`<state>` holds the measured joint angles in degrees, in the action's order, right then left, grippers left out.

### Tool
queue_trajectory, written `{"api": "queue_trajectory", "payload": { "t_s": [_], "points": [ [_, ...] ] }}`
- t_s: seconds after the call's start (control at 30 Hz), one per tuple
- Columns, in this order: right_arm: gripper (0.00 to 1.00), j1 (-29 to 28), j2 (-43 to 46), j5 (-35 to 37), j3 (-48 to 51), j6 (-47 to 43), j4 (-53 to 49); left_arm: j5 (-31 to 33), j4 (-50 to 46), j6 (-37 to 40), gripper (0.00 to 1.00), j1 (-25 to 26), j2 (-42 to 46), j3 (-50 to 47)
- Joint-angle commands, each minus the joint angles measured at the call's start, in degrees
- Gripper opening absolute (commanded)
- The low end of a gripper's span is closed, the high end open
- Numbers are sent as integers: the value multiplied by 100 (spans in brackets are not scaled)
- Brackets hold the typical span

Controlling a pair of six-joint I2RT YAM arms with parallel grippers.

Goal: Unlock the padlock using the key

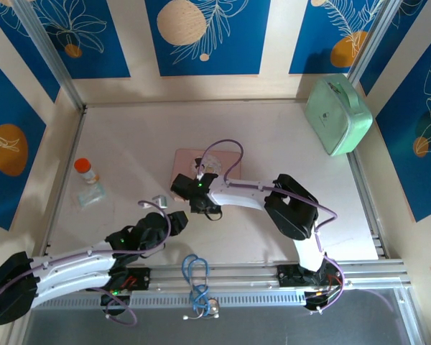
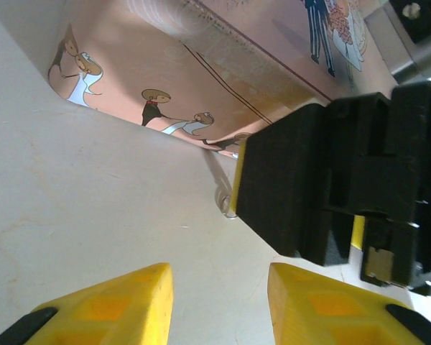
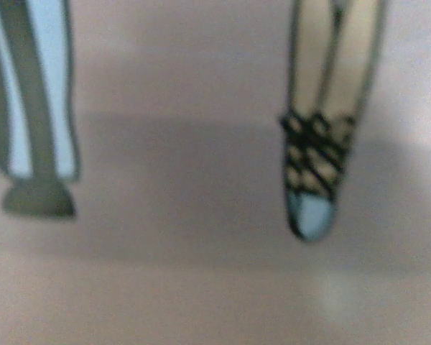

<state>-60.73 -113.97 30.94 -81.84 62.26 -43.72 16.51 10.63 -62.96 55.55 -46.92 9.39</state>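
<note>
Yellow fingers of the left gripper sit nearest in the left wrist view. They are parted with nothing between them, low over the bare desk and aimed at the tin's near edge, probably ready to assist. The green case, the biggest container, leans shut against the far right wall, its contents hidden. The pink picture tin lies flat mid-desk and appears closed, its contents unseen. The right gripper hangs low at its near edge; whether its fingers grasp anything I cannot tell. 1 orange-capped bottle stands well apart at the left. The padlock is not surely made out. A thin silvery loop by the tin's edge, just beside the right fingers, may be its shackle or the key's ring.
</note>
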Motion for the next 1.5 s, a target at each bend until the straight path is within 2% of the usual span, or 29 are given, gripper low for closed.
{"api": "queue_trajectory", "payload": {
  "t_s": [0.0, 0.2, 0.43, 0.53, 0.83, 1.07, 1.17, 1.33, 1.47],
  "points": [
    [50, 27, -160, 150, -159, -120, -87, -72, 345, 14, 40, -53, -78, -78],
    [41, 34, -165, 219, -107, -242, 104, -101, 474, 36, 39, -53, -199, -106],
    [9, 77, -190, 80, -223, -307, -42, -147, 926, 81, 39, -53, -594, -166],
    [1, 134, -38, -219, -117, -326, -8, -235, 1306, 199, 39, -53, -926, -139],
    [0, 500, 375, -1653, -29, -398, -87, -510, 2894, 575, 45, -53, -1970, -206],
    [0, 697, 440, -2574, -118, -399, -183, -771, 4209, 523, 30, -69, -3055, -202],
    [0, 729, 474, -2762, -103, -373, -145, -815, 4769, 293, 34, -87, -3423, -332],
    [0, 820, 551, -3044, 9, -298, -1, -672, 4927, 81, 43, -88, -3462, -538],
    [0, 882, 639, -3319, 124, -239, 136, -758, 4739, 247, 35, -88, -3355, -357]
  ]
}}
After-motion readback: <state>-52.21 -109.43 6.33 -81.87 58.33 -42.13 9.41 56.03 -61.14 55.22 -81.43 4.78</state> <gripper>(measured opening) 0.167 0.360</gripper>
